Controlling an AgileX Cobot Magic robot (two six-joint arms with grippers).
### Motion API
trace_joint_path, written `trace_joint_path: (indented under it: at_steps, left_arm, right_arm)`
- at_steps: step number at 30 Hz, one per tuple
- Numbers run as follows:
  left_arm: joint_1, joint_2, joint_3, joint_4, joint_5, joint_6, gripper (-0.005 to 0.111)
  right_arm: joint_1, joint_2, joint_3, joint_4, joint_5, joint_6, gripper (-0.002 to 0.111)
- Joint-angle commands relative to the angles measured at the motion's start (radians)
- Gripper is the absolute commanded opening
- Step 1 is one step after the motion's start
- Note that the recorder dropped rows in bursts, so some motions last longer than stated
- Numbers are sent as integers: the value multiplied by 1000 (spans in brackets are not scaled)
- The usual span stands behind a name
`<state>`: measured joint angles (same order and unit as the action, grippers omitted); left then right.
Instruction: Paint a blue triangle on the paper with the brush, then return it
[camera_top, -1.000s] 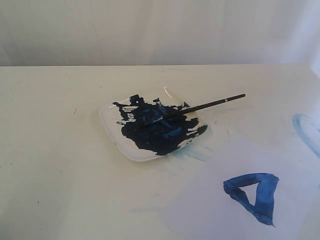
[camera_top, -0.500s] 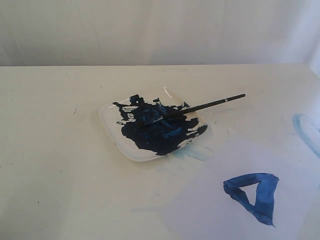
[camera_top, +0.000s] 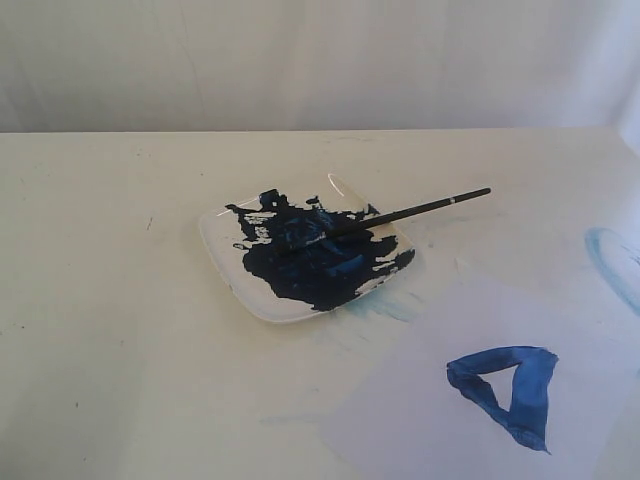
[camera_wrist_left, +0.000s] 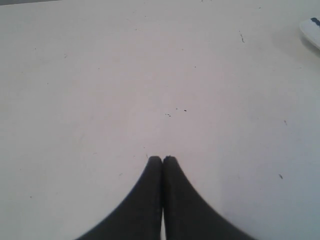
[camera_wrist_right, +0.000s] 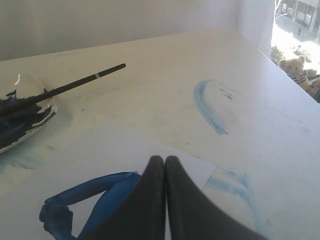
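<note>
The brush (camera_top: 400, 213) lies free on the square white plate (camera_top: 222, 262). Its bristle end sits in the dark blue paint that covers most of the plate, and its black handle slopes out past the plate's far right edge, over the pale surface (camera_top: 100, 320). Nothing holds it. The paper (camera_top: 400, 410) lies flat on the surface near the plate, on the side towards the camera and to the right. The blue triangle (camera_top: 532, 390) is painted on it in thick, uneven strokes, with its middle left blank. A faint light-blue curved smear (camera_top: 608, 258) marks the surface beyond the paper, at the right edge of the exterior view. The left arm's jaws are pressed together with nothing between them, above bare surface, and only a corner of the plate (camera_wrist_left: 311, 31) shows in that wrist view. The right arm's jaws are also pressed together and empty. They hang over the paper, just beside the triangle (camera_wrist_right: 95, 187), with the brush (camera_wrist_right: 75, 82) well apart from them.
</note>
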<state>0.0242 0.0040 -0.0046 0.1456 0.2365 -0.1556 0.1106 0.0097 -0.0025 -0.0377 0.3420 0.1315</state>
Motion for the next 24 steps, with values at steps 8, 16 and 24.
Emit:
trace_joint_path:
  at_steps: [8, 16, 24]
  left_arm:
    - [-7, -4, 5, -7, -4, -1, 0]
    - [-13, -4, 5, -7, -4, -1, 0]
    - [-13, -4, 5, -7, -4, -1, 0]
  right_arm:
    - [-2, 3, 3, 0, -4, 4, 0]
    - [-2, 3, 3, -56, -16, -34, 0]
    - [-2, 3, 3, -95, -16, -50, 0]
